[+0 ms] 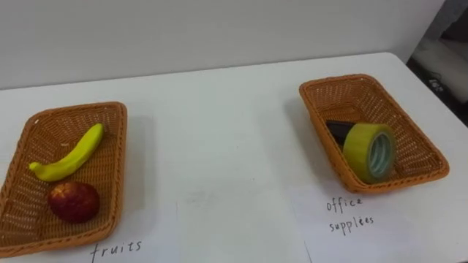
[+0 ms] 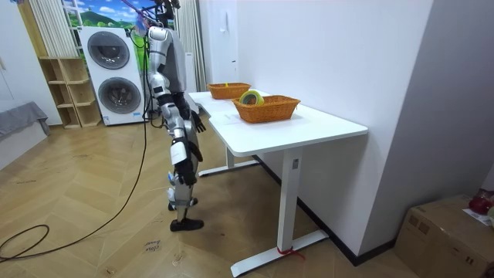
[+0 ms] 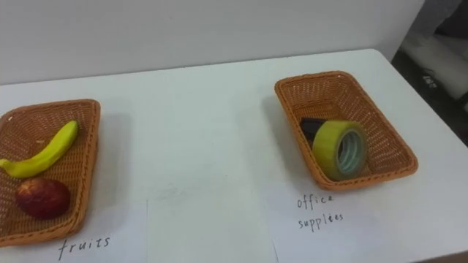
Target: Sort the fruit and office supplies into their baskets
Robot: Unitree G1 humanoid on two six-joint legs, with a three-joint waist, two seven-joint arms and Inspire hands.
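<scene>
On the white table [image 1: 219, 131] stand two wicker baskets. The left basket [image 1: 73, 109] holds a yellow banana [image 1: 69, 155] and a red apple [image 1: 73, 201]. In the right basket [image 1: 344, 79] a yellowish roll of tape [image 1: 369, 151] stands on edge against a small dark object [image 1: 338, 129]. In the room view I stand upright at the table's long side, facing it. My right hand [image 2: 194, 122] hangs low by the table's edge, apart from the baskets.
A handwritten paper label lies in front of each basket, one at the left [image 1: 117, 250] and one at the right [image 1: 349, 213]. A white wall runs behind the table. Washing machines [image 2: 116, 77] and a cardboard box [image 2: 440, 232] stand in the room.
</scene>
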